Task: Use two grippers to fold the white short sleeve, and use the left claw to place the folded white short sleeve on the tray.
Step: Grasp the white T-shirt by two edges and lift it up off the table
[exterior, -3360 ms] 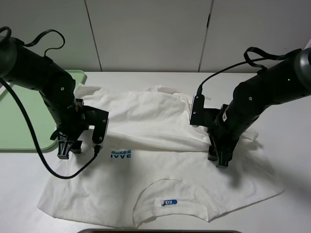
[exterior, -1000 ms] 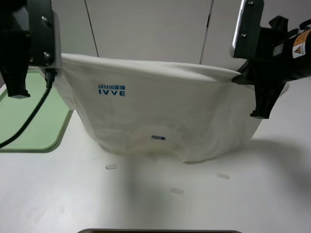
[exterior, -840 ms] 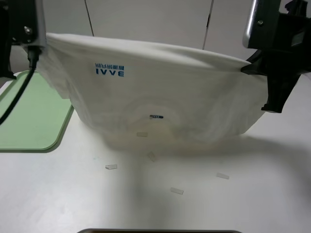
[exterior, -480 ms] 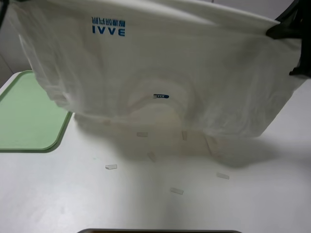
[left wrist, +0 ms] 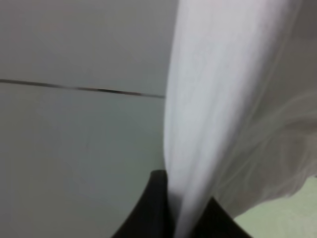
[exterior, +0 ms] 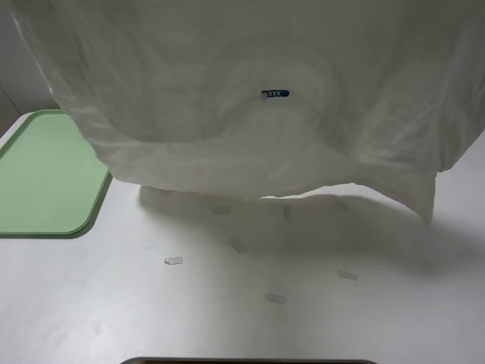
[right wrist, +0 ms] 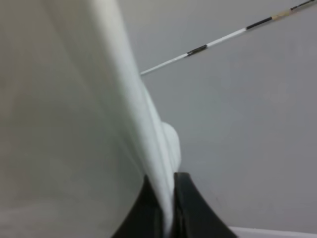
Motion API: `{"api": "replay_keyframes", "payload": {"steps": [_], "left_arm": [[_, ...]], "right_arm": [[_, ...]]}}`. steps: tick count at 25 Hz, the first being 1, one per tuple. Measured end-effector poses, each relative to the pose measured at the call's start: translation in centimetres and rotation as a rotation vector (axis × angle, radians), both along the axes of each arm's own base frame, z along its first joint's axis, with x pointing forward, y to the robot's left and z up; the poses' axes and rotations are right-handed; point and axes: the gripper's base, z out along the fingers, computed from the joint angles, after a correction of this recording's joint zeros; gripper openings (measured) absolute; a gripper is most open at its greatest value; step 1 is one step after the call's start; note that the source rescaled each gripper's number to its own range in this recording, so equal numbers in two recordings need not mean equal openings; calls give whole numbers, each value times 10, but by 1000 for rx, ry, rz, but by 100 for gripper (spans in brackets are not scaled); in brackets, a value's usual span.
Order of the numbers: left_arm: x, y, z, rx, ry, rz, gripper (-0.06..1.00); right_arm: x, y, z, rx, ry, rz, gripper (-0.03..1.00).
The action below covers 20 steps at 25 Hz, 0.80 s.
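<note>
- The white T-shirt (exterior: pixel 227 114) is hanging in the air above the white table (exterior: pixel 227 334) and is filling the whole upper part of the high view.
- Its lower edge is appearing clear of the surface and is casting a shadow on the table beneath it.
- The blue neck label (exterior: pixel 274 94) is showing near the middle of the hanging cloth.
- The left gripper (left wrist: pixel 176 203) is pinching a fold of the T-shirt. Its dark fingers (left wrist: pixel 154 198) are pressing together on the cloth, which is running away from them as a taut band.
- The right gripper (right wrist: pixel 167 208) is pinching another fold in the same way, with its fingers (right wrist: pixel 187 208) pressing on the cloth from both sides.
- The green tray (exterior: pixel 45 182) is lying flat on the table at the left, just beside the left edge of the T-shirt and lower than it.
- Small paper scraps (exterior: pixel 173 260) are lying scattered on the table, under and in front of the T-shirt.
</note>
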Motion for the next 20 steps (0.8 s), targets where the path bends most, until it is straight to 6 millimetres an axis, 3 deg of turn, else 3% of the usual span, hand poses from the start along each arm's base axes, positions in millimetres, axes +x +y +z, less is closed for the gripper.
{"api": "replay_keyframes", "payload": {"steps": [10, 13, 16, 20], "left_arm": [[-17, 8, 18, -14, 34, 10, 0], [-36, 15, 22, -24, 63, 7, 0], [-67, 29, 32, -59, 58, 0, 0], [-86, 37, 39, -99, 25, -7, 0]], "right_arm": [[-19, -5, 14, 52, 54, 4, 0], [-37, -11, 18, 78, 80, 12, 0], [-49, -16, 23, 108, 58, 20, 0], [-71, -23, 31, 165, 17, 43, 0]]}}
